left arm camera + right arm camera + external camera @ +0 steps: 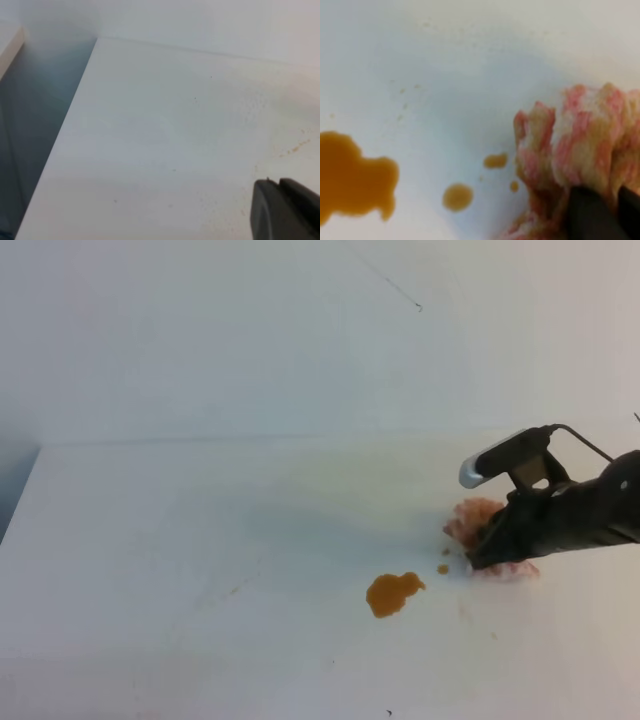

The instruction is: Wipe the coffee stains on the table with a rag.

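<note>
Pinching rag (478, 520), right tool (480, 556); coffee stains (392, 593) nearby.

You are looking at a bare test setup, more lab than home: a plain white bench (200, 540) backed by an upright white wall panel (250, 330), with a black robot arm (590, 510) reaching in from the right and no furnishings or household clutter visible.

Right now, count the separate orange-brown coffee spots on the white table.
4: large blotch far left, round drop centre, oval drop above it, speck beside the bunched pink-striped rag, which may hide more.
</note>
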`<state>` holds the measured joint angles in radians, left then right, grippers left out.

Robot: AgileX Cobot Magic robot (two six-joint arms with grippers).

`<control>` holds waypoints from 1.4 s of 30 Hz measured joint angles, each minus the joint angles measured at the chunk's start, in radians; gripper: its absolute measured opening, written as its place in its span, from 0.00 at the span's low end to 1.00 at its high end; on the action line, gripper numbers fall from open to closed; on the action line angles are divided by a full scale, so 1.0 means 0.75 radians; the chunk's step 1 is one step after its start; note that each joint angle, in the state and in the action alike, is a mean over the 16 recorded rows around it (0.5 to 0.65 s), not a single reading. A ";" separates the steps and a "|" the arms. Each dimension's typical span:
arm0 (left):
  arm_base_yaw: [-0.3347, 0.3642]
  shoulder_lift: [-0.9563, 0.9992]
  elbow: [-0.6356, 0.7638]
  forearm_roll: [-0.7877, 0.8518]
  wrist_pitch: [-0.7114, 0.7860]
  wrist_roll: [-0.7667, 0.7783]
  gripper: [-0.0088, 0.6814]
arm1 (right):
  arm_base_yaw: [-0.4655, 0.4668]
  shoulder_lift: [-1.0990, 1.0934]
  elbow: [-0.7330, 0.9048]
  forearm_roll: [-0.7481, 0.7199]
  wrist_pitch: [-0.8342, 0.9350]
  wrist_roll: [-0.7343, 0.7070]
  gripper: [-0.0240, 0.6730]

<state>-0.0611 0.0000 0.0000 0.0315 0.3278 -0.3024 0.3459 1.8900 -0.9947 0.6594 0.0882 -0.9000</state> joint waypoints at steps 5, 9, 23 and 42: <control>0.000 0.000 0.000 0.000 0.000 0.000 0.01 | -0.023 0.106 -0.150 -0.036 0.129 0.005 0.10; 0.000 0.000 0.000 0.000 0.000 0.000 0.01 | 0.021 0.177 -0.239 -0.091 0.232 0.037 0.10; 0.000 0.000 0.000 0.000 0.000 0.000 0.01 | 0.384 0.236 -0.327 -0.345 0.437 0.286 0.10; 0.000 0.000 0.000 0.000 0.000 0.000 0.01 | -0.001 0.222 -0.317 -0.914 0.568 1.084 0.10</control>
<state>-0.0611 0.0000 0.0000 0.0315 0.3278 -0.3024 0.3450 2.0563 -1.2325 -0.0262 0.5143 -0.0873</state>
